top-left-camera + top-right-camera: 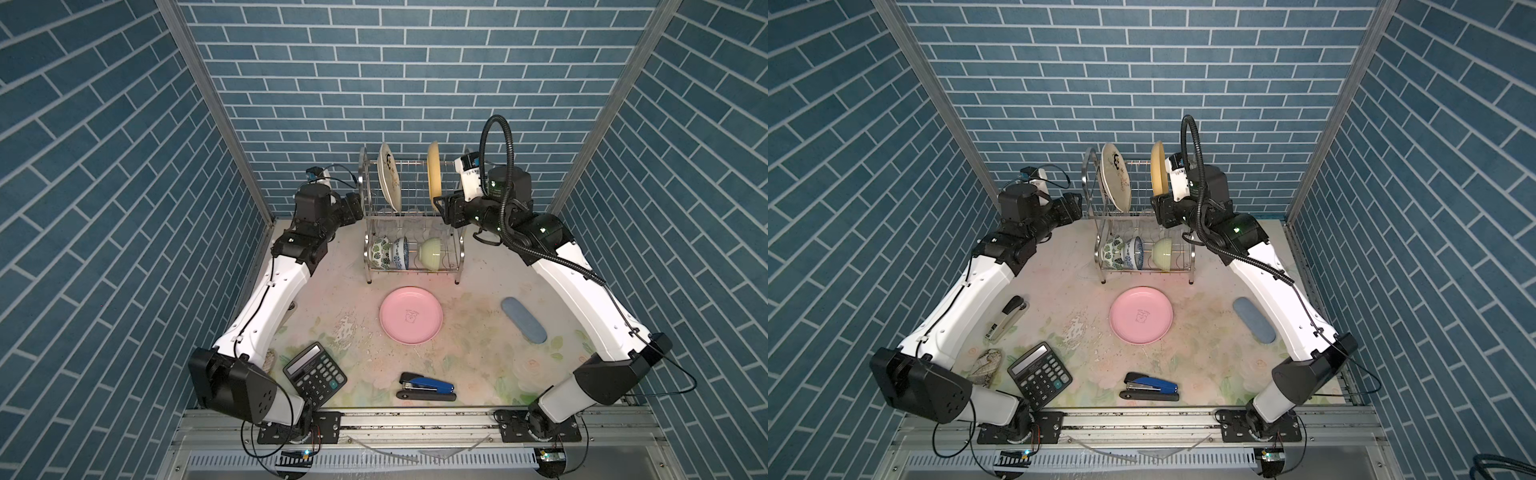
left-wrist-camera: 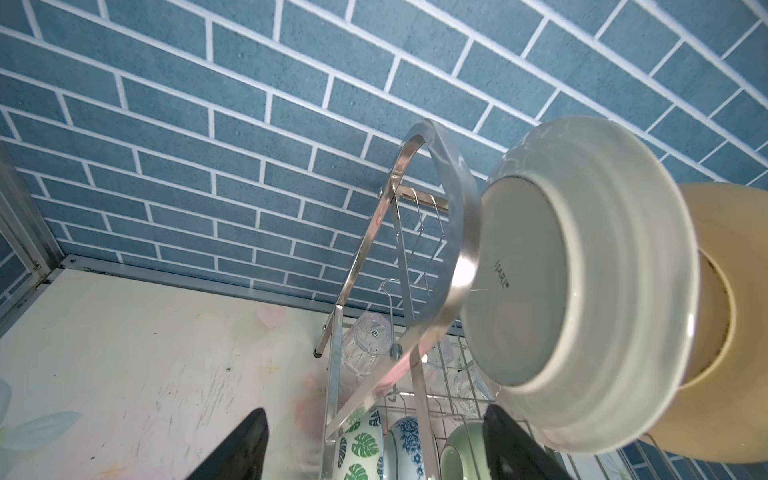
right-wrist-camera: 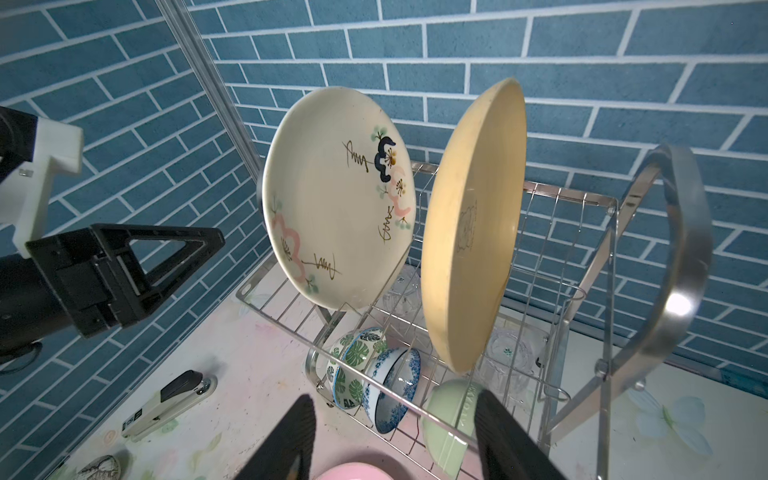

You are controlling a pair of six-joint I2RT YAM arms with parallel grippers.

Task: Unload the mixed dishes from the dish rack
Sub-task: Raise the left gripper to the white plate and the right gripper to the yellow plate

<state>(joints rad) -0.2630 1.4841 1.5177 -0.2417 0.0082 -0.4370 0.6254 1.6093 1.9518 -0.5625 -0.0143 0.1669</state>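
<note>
Left gripper (image 2: 376, 411) and right gripper (image 3: 395, 397) are hovering open and empty on either side of the dish rack (image 3: 685, 232), probably lining up on its slotted, upright cream plate (image 3: 332, 195) and yellow plate (image 3: 469, 232).

In the rack (image 1: 362, 178) two plates (image 1: 389, 176) stand above, three bowls (image 1: 400, 252) below; a third plate (image 1: 410, 315) lies before it

left tool (image 2: 376, 411): jaws apart | right tool (image 3: 395, 395): jaws apart (arms stretched forward)
</note>
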